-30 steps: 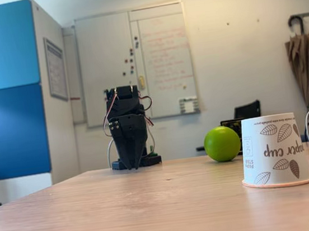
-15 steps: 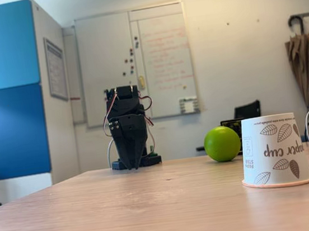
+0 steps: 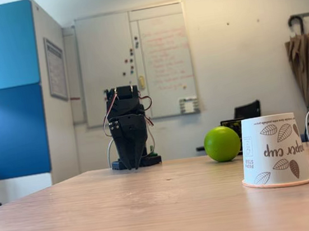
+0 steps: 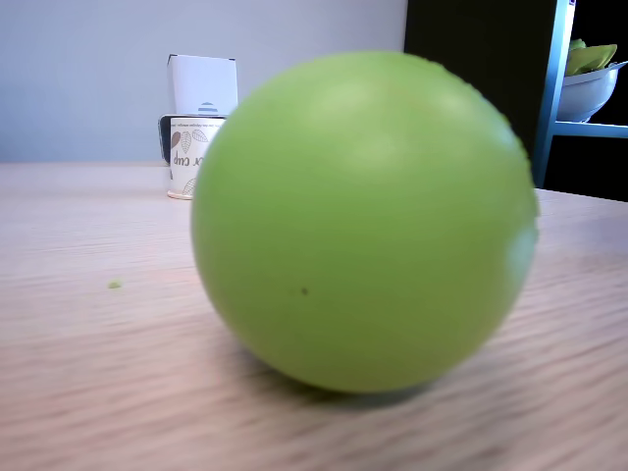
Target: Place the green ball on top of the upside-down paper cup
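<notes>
The green ball (image 3: 222,144) rests on the wooden table (image 3: 128,220), just left of and behind the upside-down paper cup (image 3: 274,150), which stands on its pinkish rim with its leaf prints and lettering inverted. At the back of the table the black arm is folded, and its gripper (image 3: 133,164) points down at a tilt with its fingers together, holding nothing, well to the left of the ball. In a fixed view close to the table the green ball (image 4: 363,221) looms large, and the paper cup (image 4: 186,157) peeks out behind its left side.
A blue cabinet (image 3: 4,89) stands at the left and a whiteboard (image 3: 136,61) hangs on the back wall. A white box (image 4: 201,86) sits behind the cup. A shelf with a bowl (image 4: 592,90) is at the right.
</notes>
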Controlling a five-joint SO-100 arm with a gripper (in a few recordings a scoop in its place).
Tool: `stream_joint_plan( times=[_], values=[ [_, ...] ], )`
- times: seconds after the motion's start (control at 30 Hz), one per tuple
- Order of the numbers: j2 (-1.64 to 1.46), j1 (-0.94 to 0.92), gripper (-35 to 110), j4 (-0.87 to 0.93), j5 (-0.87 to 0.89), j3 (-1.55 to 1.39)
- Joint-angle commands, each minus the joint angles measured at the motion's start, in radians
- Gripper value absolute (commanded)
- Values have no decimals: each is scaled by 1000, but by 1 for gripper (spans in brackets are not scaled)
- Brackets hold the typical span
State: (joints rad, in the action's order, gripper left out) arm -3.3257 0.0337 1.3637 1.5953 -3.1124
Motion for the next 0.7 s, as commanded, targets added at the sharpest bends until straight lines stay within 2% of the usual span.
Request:
stream_joint_plan(
  times=[0.0,0.67],
  values=[
    [0,0,0,2,-6,0],
    [0,-23,0,2,-6,0]
  ],
)
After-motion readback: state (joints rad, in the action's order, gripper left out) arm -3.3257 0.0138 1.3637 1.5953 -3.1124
